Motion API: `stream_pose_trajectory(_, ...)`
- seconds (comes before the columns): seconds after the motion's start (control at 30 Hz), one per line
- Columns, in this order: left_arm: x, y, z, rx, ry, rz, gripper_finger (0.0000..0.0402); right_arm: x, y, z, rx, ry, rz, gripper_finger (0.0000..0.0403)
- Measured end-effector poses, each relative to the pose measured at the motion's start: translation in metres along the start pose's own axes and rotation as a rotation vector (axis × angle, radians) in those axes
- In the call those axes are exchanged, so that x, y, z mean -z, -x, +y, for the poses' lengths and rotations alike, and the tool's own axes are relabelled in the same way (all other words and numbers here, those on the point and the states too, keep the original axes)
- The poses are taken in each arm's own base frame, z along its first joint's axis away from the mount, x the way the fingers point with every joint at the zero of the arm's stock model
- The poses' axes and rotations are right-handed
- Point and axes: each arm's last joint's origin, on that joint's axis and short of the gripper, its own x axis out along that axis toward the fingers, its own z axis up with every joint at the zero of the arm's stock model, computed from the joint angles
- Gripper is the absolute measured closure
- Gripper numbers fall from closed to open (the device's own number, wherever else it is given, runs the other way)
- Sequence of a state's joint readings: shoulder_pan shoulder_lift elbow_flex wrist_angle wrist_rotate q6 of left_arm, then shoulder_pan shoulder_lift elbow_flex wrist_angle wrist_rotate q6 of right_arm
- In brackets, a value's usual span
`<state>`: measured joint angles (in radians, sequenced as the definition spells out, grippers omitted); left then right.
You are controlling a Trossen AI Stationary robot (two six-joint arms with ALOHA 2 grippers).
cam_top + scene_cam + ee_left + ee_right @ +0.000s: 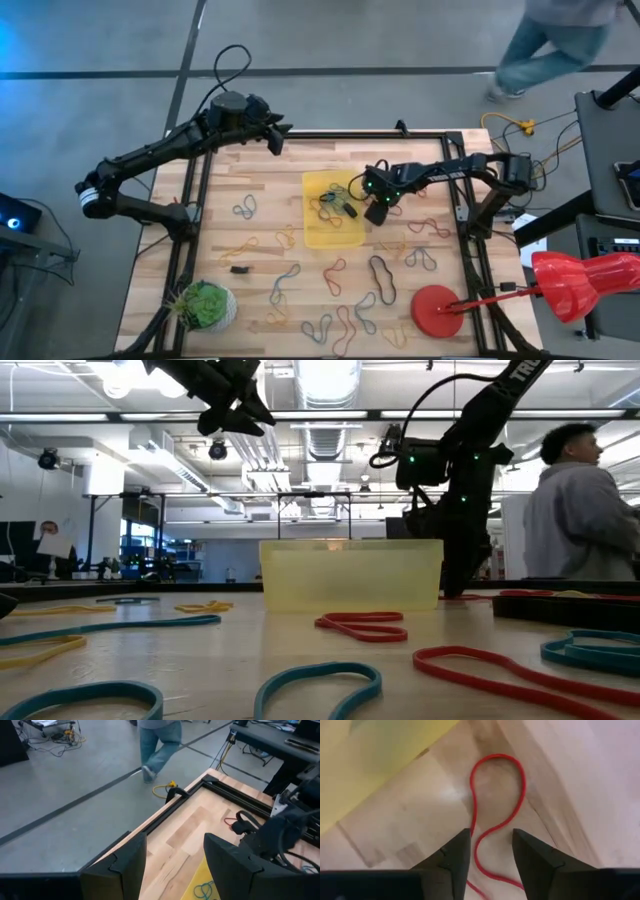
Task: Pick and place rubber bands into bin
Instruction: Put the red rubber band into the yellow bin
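Rubber bands (378, 277) are mostly lying scattered over the counter (260, 170), few in the bin (312, 235), while I'm straddling a red band (496, 805) with the right end effector (491, 852), not yet clenched.

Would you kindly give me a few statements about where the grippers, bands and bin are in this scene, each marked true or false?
1. The right gripper straddles a red rubber band on the table beside the yellow bin. True.
2. The left gripper is inside the bin. False: it hangs open over the table's far edge.
3. The bin holds no bands. False: a few bands lie in it.
4. A red disc lies near the table's right front corner. True.
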<state>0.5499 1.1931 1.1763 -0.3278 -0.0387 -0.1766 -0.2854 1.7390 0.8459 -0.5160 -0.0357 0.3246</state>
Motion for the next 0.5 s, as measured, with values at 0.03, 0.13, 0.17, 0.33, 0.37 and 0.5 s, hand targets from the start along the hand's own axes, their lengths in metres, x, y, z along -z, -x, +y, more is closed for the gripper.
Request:
stream_pose_trajectory(0.03, -0.001, 0.000, 0.000, 0.001, 0.000, -0.006, 0.0219, 0.001, 0.000, 0.002, 0.010, -0.012, -0.005, 0.0273)
stream_pose_trajectory(0.13, -0.001, 0.000, 0.000, 0.001, 0.000, -0.006, 0.0219, 0.003, -0.001, 0.010, 0.027, 0.007, -0.015, 0.0269)
stream_pose_trajectory(0.17, 0.000, 0.000, 0.000, 0.001, 0.000, -0.005, 0.0219, 0.004, -0.001, 0.013, 0.033, 0.020, -0.021, 0.0266)
stream_pose_trajectory(0.33, 0.000, 0.000, 0.000, 0.001, -0.005, -0.004, 0.0219, 0.008, -0.001, 0.023, 0.035, 0.008, -0.033, 0.0271)
stream_pose_trajectory(0.37, 0.000, 0.000, 0.000, 0.001, -0.012, -0.004, 0.0219, 0.008, -0.001, 0.023, 0.036, -0.007, -0.032, 0.0279)
stream_pose_trajectory(0.5, -0.001, 0.000, 0.000, 0.001, -0.050, -0.006, 0.0219, 0.010, -0.001, 0.023, 0.045, -0.070, -0.017, 0.0331)
